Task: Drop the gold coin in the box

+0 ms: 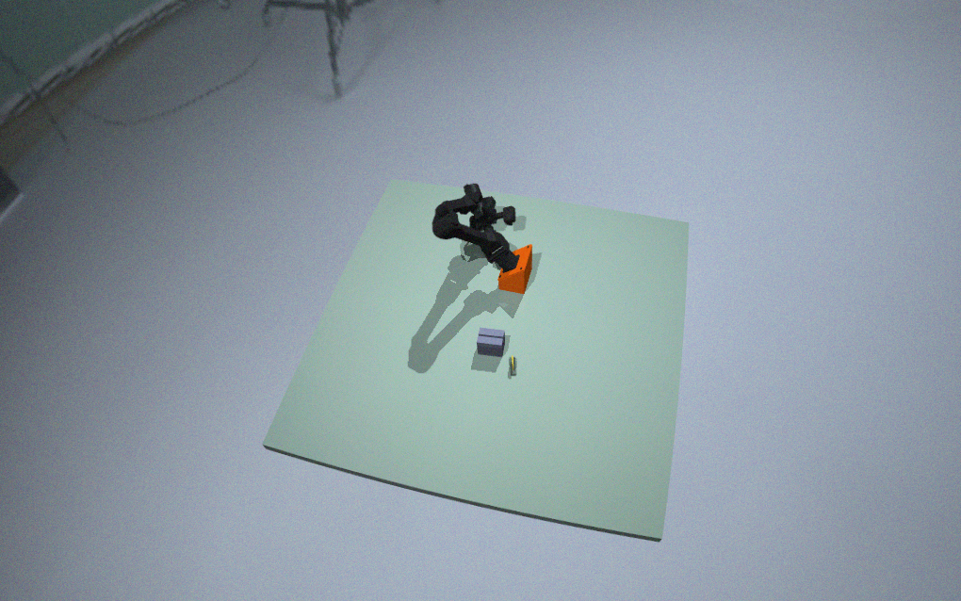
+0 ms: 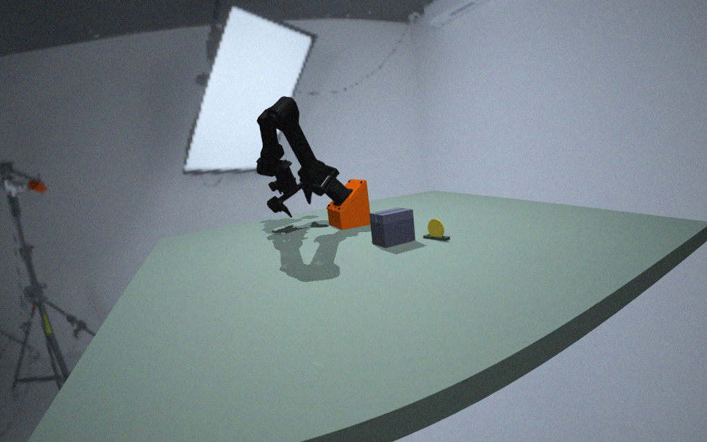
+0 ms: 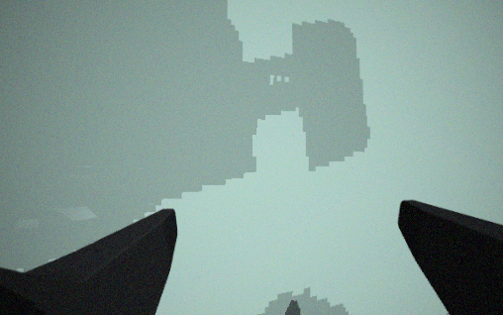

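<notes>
Spread wide and holding nothing, your gripper (image 3: 287, 233) hangs over bare mat, so the coin (image 2: 435, 227) still waits in its holder (image 2: 437, 237) beside the box (image 2: 393, 227).

Arm (image 2: 292, 140) folded, gripper (image 2: 297, 206) wide apart, pointing down.
</notes>
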`<action>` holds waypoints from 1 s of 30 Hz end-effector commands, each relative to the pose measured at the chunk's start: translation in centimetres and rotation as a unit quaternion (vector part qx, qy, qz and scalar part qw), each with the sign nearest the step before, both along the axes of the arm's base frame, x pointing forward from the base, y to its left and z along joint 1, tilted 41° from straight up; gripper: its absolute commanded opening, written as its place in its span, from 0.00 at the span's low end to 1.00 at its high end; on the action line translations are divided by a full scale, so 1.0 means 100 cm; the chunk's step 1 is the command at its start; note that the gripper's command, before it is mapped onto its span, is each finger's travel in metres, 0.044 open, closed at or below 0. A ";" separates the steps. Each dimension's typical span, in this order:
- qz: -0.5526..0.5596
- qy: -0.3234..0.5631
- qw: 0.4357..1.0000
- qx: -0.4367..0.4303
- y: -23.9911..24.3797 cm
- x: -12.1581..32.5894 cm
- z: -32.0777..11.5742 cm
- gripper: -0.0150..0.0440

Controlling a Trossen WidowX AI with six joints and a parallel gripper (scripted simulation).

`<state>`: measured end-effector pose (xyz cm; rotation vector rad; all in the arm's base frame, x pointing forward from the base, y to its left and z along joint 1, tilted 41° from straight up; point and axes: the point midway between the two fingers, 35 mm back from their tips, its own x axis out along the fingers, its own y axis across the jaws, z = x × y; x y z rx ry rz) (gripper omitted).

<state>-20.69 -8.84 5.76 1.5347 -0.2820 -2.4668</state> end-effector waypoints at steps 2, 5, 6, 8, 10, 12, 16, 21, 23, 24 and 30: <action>0.006 0.004 1.000 0.001 -0.002 -0.001 0.002 0.84; 0.040 0.027 0.999 0.007 -0.014 -0.005 0.011 0.71; 0.057 0.039 0.998 0.010 -0.020 -0.007 0.015 0.67; 0.091 0.062 0.994 0.013 -0.035 -0.011 0.025 0.58; 0.124 0.086 0.988 0.015 -0.051 -0.013 0.036 0.53; 0.160 0.112 0.981 0.015 -0.069 -0.014 0.048 0.53; 0.231 0.165 0.959 0.011 -0.109 -0.010 0.074 0.53; 0.312 0.229 0.922 -0.003 -0.159 0.006 0.108 0.53; 0.343 0.255 0.904 -0.011 -0.179 0.017 0.123 0.53; 0.357 0.268 0.895 -0.016 -0.189 0.023 0.131 0.53; 0.435 0.336 0.833 -0.054 -0.244 0.070 0.176 0.53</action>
